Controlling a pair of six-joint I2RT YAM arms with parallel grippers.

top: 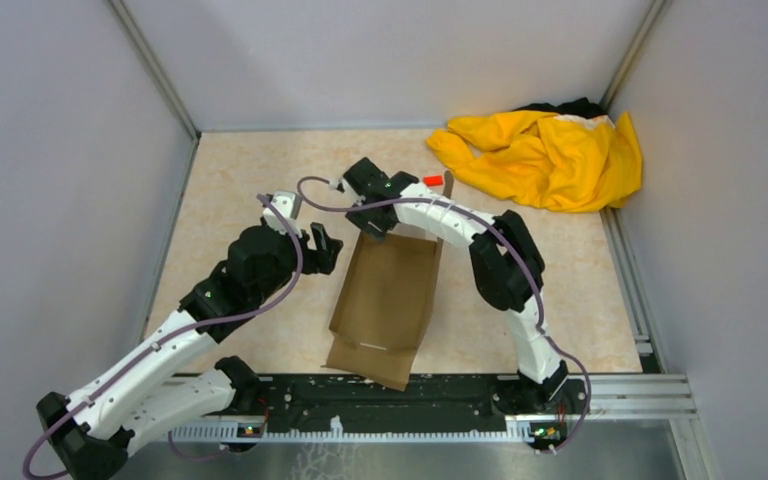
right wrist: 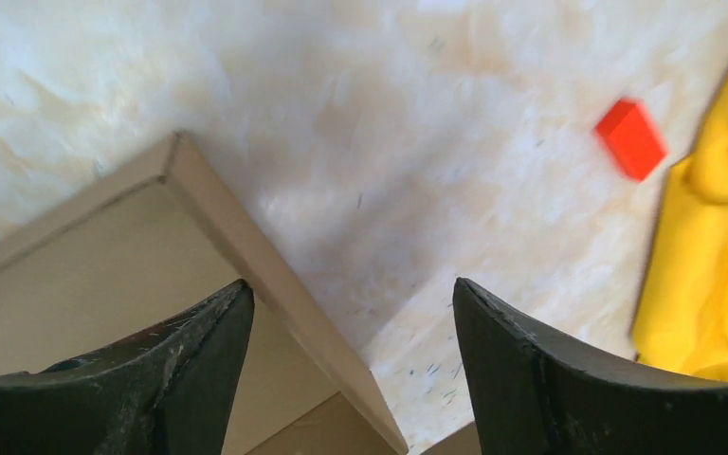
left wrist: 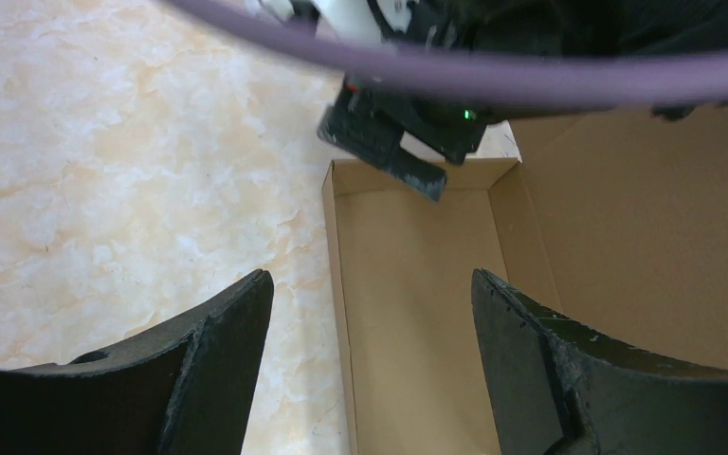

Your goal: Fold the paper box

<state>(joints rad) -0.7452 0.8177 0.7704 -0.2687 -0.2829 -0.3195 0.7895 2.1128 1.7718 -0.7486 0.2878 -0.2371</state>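
I risk the box (top: 388, 290) walls springing flat, with left gripper (left wrist: 370, 277) and right gripper (right wrist: 351, 284) both spread, gripping nothing.

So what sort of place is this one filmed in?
Most likely a lab test cell: plain grey wall panels on aluminium posts enclose the table, and the left arm and right arm are bolted to a rail at its near edge.

Top camera: high, behind arm bases (top: 545, 385) at 6 o'clock, looking down over whole table (top: 240, 180), far off. Left wrist camera: close, facing 2 o'clock into box (left wrist: 408, 284). Right wrist camera: close over box's 12 o'clock corner. All share box.
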